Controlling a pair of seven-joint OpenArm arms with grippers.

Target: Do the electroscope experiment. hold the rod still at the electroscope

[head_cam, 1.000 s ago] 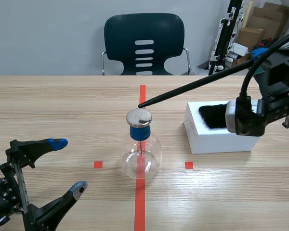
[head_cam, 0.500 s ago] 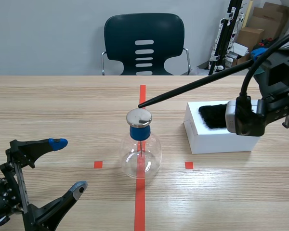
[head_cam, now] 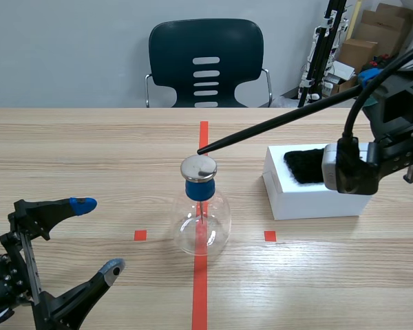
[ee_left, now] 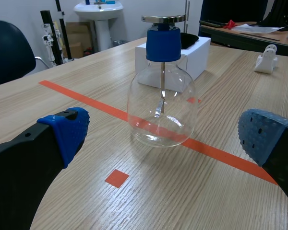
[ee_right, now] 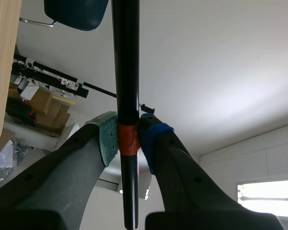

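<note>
The electroscope [head_cam: 202, 210] is a clear glass flask with a blue stopper and a round metal cap, standing on the red tape line mid-table. In the left wrist view the electroscope [ee_left: 162, 86] stands ahead of my open left gripper [ee_left: 168, 139], a thin metal leaf hanging inside it. A long black rod [head_cam: 275, 124] slants down from the right, its tip just above and behind the metal cap. My right gripper [ee_right: 127, 139] is shut on the rod [ee_right: 125, 72] at an orange band. My left gripper [head_cam: 96, 234] rests low at the near left, empty.
A white box [head_cam: 310, 185] with a black fur cloth [head_cam: 304, 165] on top stands right of the flask. A dark chair [head_cam: 206, 62] sits behind the far table edge. Cardboard boxes and stands crowd the back right. A small white object [ee_left: 267, 60] lies on the table beyond the box.
</note>
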